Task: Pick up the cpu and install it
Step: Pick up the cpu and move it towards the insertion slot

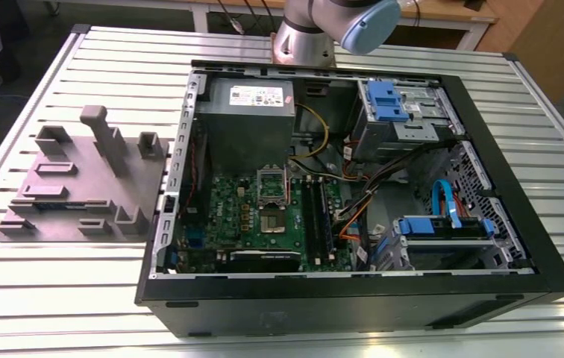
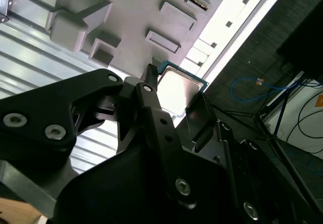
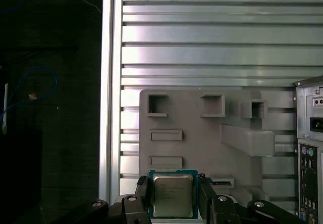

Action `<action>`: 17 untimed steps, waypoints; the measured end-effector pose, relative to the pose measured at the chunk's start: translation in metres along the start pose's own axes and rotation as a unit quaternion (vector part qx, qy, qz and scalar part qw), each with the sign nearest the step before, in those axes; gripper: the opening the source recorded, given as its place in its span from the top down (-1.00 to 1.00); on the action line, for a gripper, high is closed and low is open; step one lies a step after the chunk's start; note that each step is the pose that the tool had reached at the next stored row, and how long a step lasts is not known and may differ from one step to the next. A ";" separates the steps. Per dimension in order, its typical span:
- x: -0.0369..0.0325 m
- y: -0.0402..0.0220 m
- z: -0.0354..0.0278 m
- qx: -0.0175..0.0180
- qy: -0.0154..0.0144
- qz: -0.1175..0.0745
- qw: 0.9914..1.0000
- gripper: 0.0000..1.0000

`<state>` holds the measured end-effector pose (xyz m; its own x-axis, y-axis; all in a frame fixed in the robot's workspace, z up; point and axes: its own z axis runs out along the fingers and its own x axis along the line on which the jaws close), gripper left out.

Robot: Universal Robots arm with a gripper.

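First wrist view: we see the cpu (image 3: pixel 172 193) facing the camera lid-first, a silver-grey square in a green rim. Several lines of print cross the lid, running from one finger to the other; we cannot make out what they say. The chip is as good as square, so we can name no long axis; it lies flat, parallel to the table (image 3: pixel 202 32) far beneath it. The gripper (image 3: pixel 172 178) has it between its two black fingers (image 3: pixel 143 192), one pressed to each of two opposite edges, the jaws narrowed to the chip's width. The edge away from the wrist stands just past the fingertips. In the second wrist view the cpu (image 2: pixel 179 89) sits the same way, caught near the tips with a finger (image 2: pixel 151 100) on either side, its lid shining pale.

Beneath the chip, well apart from it, lies the grey fixture (image 3: pixel 197 141) with its pockets and slots, on the slatted table; the case (image 3: pixel 309 133) stands just beside it.

In the exterior view the fixture (image 1: pixel 83 186) lies at nine o'clock of the open case (image 1: pixel 362 298), and the arm (image 1: pixel 307 41) rises at twelve. Inside, the green board (image 1: pixel 227 216) sits toward seven o'clock, socket (image 1: pixel 272 216) at its middle; the grey box (image 1: pixel 247 127) at eleven carries a white label (image 1: pixel 259 95) whose print we cannot read.
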<state>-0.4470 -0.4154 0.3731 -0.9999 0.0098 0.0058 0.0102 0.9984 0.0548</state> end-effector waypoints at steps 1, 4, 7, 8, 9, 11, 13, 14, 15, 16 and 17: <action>0.0000 0.0000 -0.0003 0.000 0.000 0.000 1.000 0.06; 0.0000 0.0001 -0.0010 0.000 0.000 0.000 1.000 0.06; -0.0116 0.0003 -0.0022 0.000 0.000 0.000 1.000 0.06; -0.0118 0.0003 -0.0023 0.000 0.000 0.000 1.000 0.06; -0.0120 0.0003 -0.0023 0.000 0.000 0.000 1.000 0.06; -0.0122 0.0003 -0.0023 0.000 0.000 0.000 1.000 0.06; -0.0125 0.0003 -0.0022 0.000 0.000 0.000 1.000 0.06; -0.0126 0.0003 -0.0022 0.000 0.000 0.000 1.000 0.06; -0.0127 0.0003 -0.0022 0.000 0.000 0.000 1.000 0.06; -0.0129 0.0003 -0.0023 0.000 0.000 0.000 1.000 0.06; -0.0132 0.0003 -0.0023 0.000 0.000 0.000 1.000 0.06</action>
<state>-0.4338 -0.4154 0.3754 -0.9999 0.0099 0.0059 0.0102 0.9984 0.0548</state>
